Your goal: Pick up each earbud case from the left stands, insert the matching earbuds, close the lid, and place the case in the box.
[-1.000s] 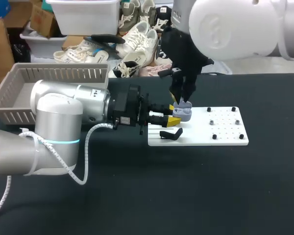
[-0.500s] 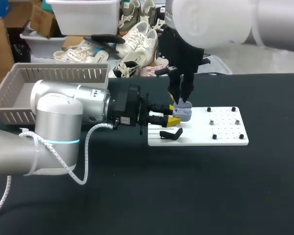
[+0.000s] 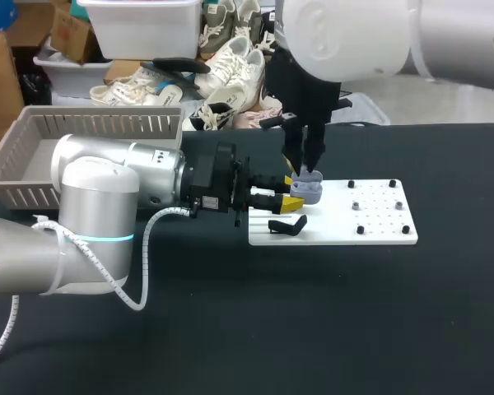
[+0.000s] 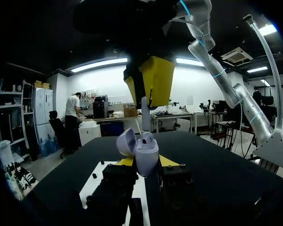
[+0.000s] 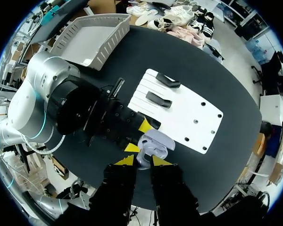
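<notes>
The left gripper (image 3: 291,198) pinches the case (image 4: 146,157) from both sides and holds it over the left part of the white board (image 3: 379,224). The lid (image 4: 126,141) is tipped back, so the opening faces up. The right gripper (image 4: 151,84) hangs straight above, its tips pressed on an earbud (image 4: 145,114) whose stem points down at the case, seemingly to seat it. The basket (image 3: 33,156) stands at the far left corner of the table (image 3: 395,313).
</notes>
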Controlling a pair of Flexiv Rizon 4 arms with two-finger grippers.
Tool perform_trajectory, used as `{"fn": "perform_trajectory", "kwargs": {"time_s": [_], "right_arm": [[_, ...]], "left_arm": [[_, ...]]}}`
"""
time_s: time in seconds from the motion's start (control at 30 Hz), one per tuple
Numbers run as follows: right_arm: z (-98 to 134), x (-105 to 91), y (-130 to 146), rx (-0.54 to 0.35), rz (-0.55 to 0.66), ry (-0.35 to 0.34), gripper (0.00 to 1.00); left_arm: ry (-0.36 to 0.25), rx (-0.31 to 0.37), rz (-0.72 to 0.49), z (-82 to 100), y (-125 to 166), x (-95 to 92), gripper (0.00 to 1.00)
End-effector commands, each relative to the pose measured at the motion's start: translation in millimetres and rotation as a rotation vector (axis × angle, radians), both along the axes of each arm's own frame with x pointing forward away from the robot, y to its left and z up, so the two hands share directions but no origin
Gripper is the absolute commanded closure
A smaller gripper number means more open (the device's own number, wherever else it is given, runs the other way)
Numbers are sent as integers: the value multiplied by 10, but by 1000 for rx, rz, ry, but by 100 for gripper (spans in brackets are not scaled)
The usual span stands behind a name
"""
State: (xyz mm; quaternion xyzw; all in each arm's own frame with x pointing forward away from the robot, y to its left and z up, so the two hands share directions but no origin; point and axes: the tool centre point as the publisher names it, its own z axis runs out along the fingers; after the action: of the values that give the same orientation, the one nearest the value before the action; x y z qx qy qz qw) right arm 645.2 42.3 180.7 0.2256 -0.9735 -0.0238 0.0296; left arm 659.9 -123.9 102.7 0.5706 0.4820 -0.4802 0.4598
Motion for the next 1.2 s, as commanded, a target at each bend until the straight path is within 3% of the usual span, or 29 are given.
{"fn": "perform_trajectory", "kwargs": {"time_s": [0.03, 1.2], "right_arm": [[-10, 9, 12, -4, 3, 4, 100], [-141, 62, 28, -9, 10, 39, 100]], "left_arm": [[-1, -1, 5, -3, -2, -11, 100], [-1, -1, 5, -3, -2, -11, 100]]}}
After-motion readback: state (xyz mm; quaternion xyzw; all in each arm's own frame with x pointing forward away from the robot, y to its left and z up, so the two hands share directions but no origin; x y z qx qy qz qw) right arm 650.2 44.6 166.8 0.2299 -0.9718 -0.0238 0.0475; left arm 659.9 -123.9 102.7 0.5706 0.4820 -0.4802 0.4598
